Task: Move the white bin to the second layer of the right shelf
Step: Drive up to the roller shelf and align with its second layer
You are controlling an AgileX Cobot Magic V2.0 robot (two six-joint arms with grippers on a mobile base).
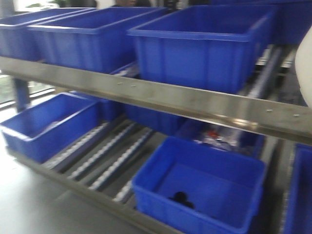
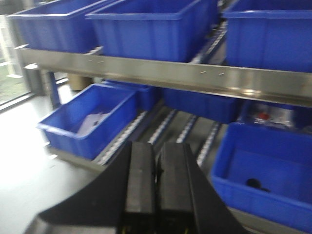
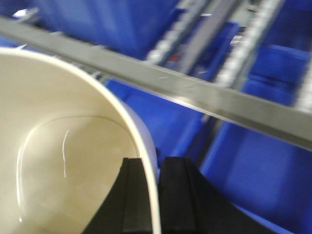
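The white bin point(image 3: 58, 146) is a glossy cream tub that fills the left of the right wrist view. My right gripper point(image 3: 153, 163) is shut on its rim, one finger inside the wall and one outside. In the front view only a sliver of the white bin point(image 1: 305, 63) shows at the right edge. It hangs out in front of the grey front rail point(image 1: 195, 105) of the right shelf second layer. My left gripper point(image 2: 157, 145) is shut and holds nothing, low in front of the rack.
Large blue crates point(image 1: 204, 44) stand in a row on the second layer. More blue crates point(image 1: 200, 185) sit on the bottom roller level, one with a small black item point(image 1: 181, 197). Grey floor point(image 1: 29, 204) lies at the lower left.
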